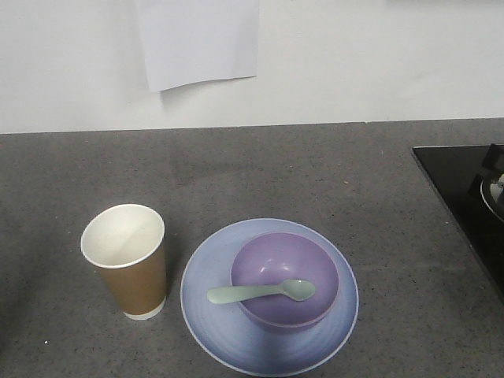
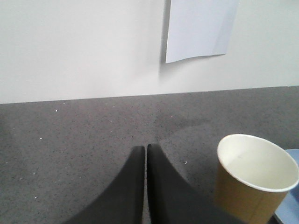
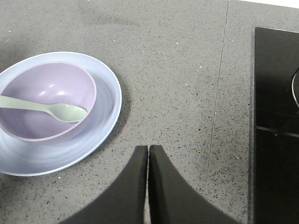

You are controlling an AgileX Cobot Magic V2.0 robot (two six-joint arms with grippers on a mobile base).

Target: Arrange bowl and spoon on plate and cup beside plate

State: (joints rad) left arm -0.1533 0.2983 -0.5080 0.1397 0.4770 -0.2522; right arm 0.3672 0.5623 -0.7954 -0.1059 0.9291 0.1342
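Observation:
The purple bowl [image 1: 285, 279] stands on the pale blue plate [image 1: 213, 311], and the mint-green spoon [image 1: 261, 292] lies across the bowl with its handle pointing left. A brown paper cup [image 1: 128, 260] stands upright just left of the plate. In the left wrist view my left gripper [image 2: 145, 148] is shut and empty over the counter, left of the cup [image 2: 254, 179]. My right gripper [image 3: 148, 148] is shut with nothing in it, right of the plate [image 3: 100, 140], bowl [image 3: 46, 84] and spoon [image 3: 51, 108]. Neither gripper shows in the front view.
A black cooktop [image 1: 465, 197] occupies the counter's right side and also shows as the cooktop [image 3: 275, 126] in the right wrist view. A white wall with a hanging paper sheet [image 1: 201, 39] backs the grey counter [image 1: 276, 173].

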